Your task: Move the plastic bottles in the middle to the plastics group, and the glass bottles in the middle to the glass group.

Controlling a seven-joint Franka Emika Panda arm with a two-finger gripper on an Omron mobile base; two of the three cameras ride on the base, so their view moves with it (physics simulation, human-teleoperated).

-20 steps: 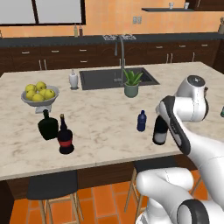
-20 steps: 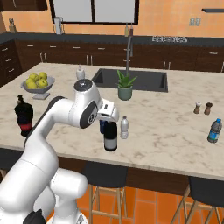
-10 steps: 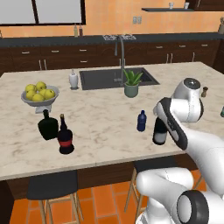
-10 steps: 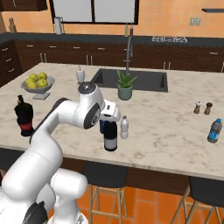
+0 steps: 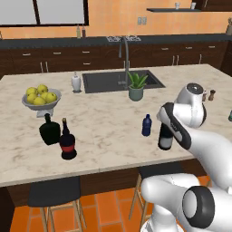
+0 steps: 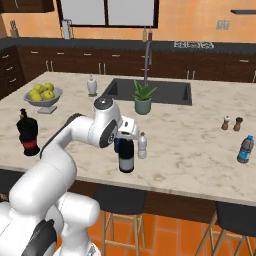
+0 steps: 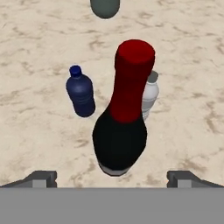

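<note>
My pincer [image 7: 112, 177] hangs above the tall dark glass wine bottle with a red foil neck [image 7: 124, 111], its two dark tips spread wide on either side of the bottle's base and touching nothing. The wine bottle [image 6: 126, 156] stands upright near the front edge of the beige marble table [image 5: 104, 124], with my white arm bent over it in both base views. Just beyond it stands the small blue plastic bottle with a dark cap [image 7: 80, 92], upright and apart from it. A small clear plastic bottle with a grey cap [image 7: 149, 97] stands just behind the wine bottle on the other side, partly hidden by its neck. Well apart toward the table's left end stand a short round black bottle with a red band [image 5: 68, 141] and a squat dark-green flask [image 5: 49, 130], close together. Farther back sit a potted green plant [image 5: 136, 87] and a grey bowl of yellow fruit [image 5: 41, 100].
</note>
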